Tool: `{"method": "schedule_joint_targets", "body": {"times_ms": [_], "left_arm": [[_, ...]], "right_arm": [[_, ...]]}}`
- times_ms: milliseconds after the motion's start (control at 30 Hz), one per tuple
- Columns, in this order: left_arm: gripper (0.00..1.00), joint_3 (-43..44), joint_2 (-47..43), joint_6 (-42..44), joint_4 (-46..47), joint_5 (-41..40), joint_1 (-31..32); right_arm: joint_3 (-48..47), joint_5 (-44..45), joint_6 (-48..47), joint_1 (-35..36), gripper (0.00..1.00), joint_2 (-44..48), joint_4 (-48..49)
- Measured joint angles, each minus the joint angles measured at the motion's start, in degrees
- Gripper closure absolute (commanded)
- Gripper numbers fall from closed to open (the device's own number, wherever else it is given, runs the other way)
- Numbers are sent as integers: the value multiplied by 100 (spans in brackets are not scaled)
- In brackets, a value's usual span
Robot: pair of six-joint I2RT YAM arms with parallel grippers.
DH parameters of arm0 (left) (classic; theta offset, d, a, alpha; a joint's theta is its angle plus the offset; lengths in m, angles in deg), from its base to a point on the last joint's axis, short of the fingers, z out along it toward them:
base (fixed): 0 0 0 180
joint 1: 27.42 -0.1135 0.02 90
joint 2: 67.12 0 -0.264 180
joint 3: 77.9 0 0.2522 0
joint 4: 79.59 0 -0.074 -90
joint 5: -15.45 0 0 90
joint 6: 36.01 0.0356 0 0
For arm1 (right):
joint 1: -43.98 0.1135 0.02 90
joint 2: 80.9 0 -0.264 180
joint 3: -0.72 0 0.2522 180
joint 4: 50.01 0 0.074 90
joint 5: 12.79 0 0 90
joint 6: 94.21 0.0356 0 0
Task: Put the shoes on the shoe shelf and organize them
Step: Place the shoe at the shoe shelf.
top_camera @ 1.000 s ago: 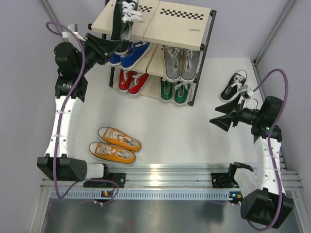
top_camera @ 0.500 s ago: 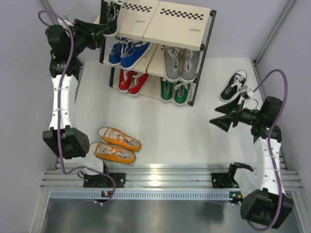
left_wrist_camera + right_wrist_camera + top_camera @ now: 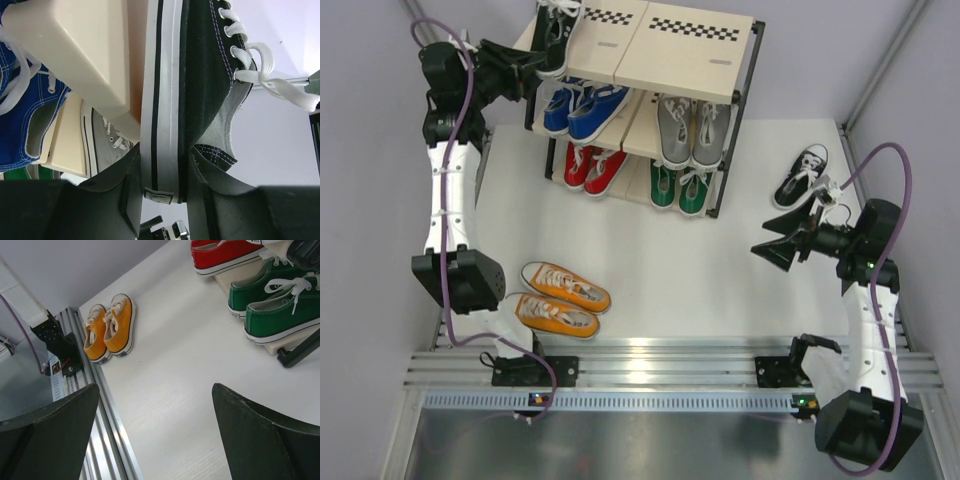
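Now that the left gripper [image 3: 164, 172], clamped on the heel of a black shoe [image 3: 200, 75], has swung from over the left half of the shoe shelf's [image 3: 690, 55] top panel out to that panel's left edge, I judge the shoe all but placed: it stands upright, sole down on the panel. The right gripper [image 3: 768, 255] hangs wide open and empty to the right of the shelf, near the second black shoe [image 3: 802, 175]. The orange pair [image 3: 560, 298] waits in front of the shelf, and the shelf's left frame post is what I'd fear clipping.
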Motion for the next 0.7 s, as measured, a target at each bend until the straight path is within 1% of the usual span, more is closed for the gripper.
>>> {"method": "schedule_joint_targets", "body": {"times_ms": [67, 133, 167, 200, 233, 333, 367, 500, 567, 600, 700], "left_arm": [[59, 46, 15, 7, -59, 11, -15], [54, 120, 26, 44, -122, -11, -15], [48, 166, 37, 50, -149, -31, -17], [46, 234, 70, 57, -153, -68, -20], [39, 319, 103, 70, -155, -68, -31], [34, 546, 188, 90, -192, -72, -63], [26, 616, 210, 96, -195, -76, -74], [21, 730, 229, 162, -256, -83, -94], [14, 732, 229, 208, -310, -79, -101], [7, 730, 229, 234, -363, -83, -111], [5, 730, 229, 313, -446, -101, -164]], "right_arm": [[0, 2, 0, 0, 5, 0, 0], [0, 2, 0, 0, 5, 0, 0], [0, 4, 0, 0, 5, 0, 0], [0, 4, 0, 0, 5, 0, 0], [0, 4, 0, 0, 5, 0, 0], [0, 11, 0, 0, 5, 0, 0], [0, 13, 0, 0, 5, 0, -2], [0, 15, -2, 0, 5, 0, 0], [0, 15, -2, 0, 5, 0, -2], [0, 15, -2, 0, 5, 0, -2], [0, 15, -4, 0, 5, 0, -2]]}}
